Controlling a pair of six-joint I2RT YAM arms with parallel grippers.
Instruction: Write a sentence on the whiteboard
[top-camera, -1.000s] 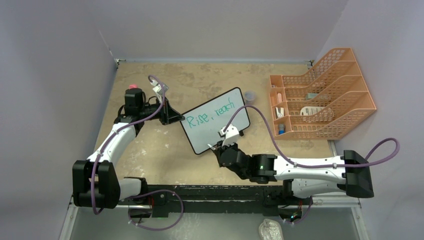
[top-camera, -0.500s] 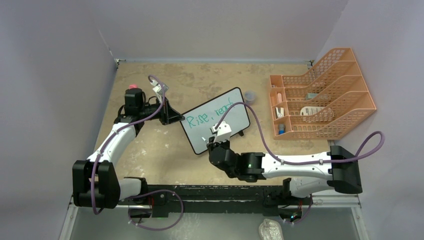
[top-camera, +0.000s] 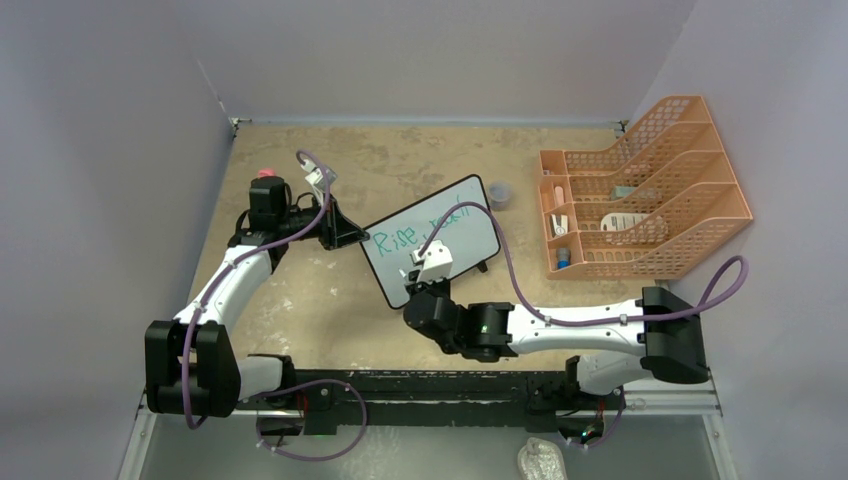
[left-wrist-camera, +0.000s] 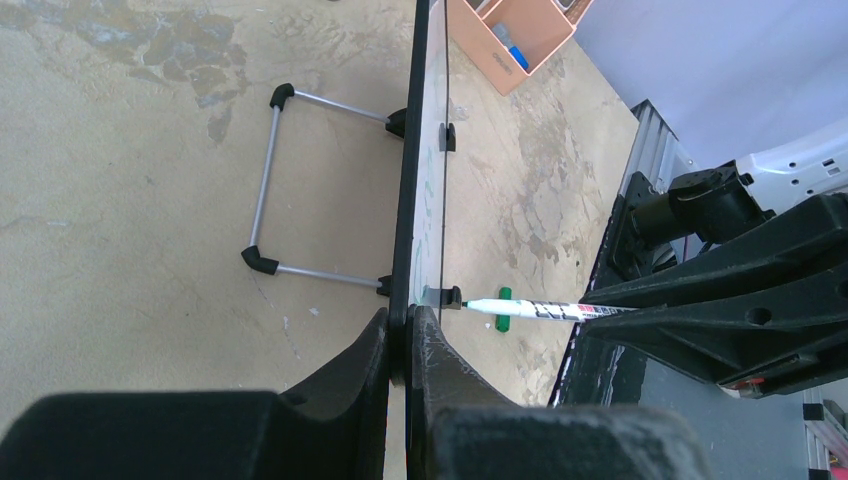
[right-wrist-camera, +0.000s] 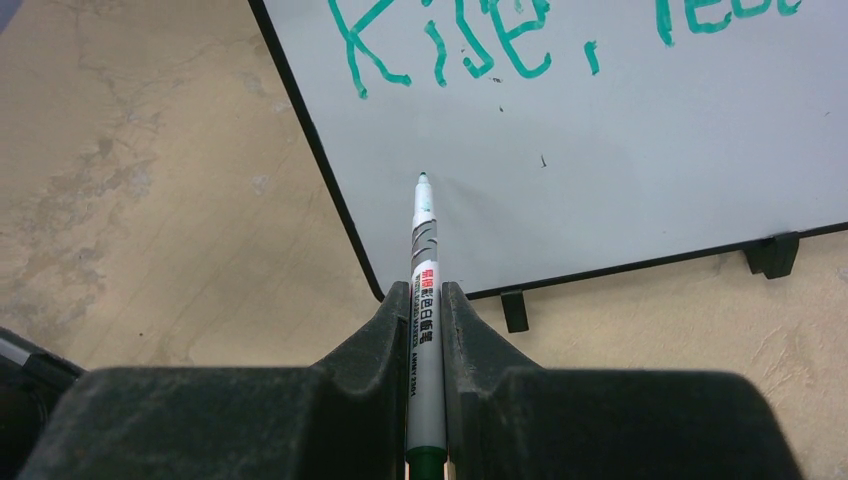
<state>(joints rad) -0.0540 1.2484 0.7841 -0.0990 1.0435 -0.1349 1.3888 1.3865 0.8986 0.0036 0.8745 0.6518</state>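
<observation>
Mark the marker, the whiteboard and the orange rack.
marker (right-wrist-camera: 426, 300): right wrist view, labelled middle of barrel.
whiteboard (right-wrist-camera: 620, 170): right wrist view, bare white face.
orange rack (top-camera: 650, 258): top external view, front wall.

From above, the purple cable hides part of the second word of the green-teal handwritten sentence (top-camera: 392, 238); the right wrist view crops it at the top edge. From the left wrist we see the small black-framed whiteboard (left-wrist-camera: 428, 200) edge-on, writing unreadable. We cannot tell whether the green-tipped white marker (right-wrist-camera: 425, 260) touches it.
</observation>
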